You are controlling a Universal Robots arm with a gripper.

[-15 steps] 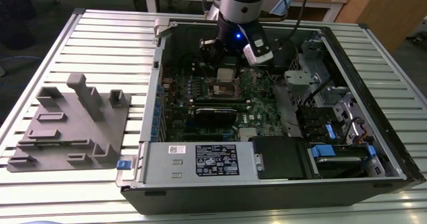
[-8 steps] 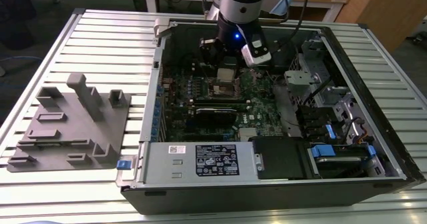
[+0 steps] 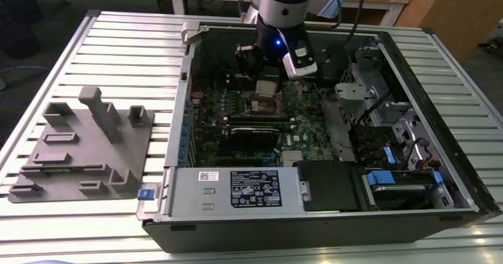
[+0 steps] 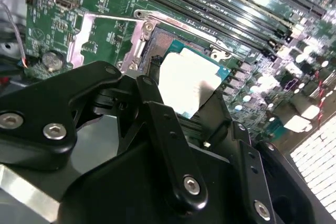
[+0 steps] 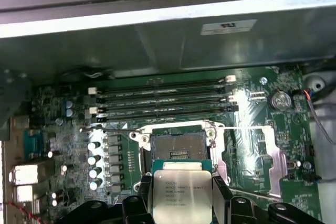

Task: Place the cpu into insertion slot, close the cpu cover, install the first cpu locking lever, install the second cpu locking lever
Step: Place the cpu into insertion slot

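One black gripper (image 5: 181,199) clamps its fingers on one flat silver-grey square cpu (image 5: 182,190) close by the single dark-rimmed square insertion slot (image 5: 178,148); four long black memory slots (image 5: 163,103) lie beside the slot.

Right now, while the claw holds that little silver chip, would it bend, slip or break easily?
The cpu looks like a flat metal-faced plate on a thin board, so it is probably stiff and light. The gripper pinches only its edges, and the smooth face suggests it could slip. Being thin, it might be damaged if dropped onto the insertion slot close by.
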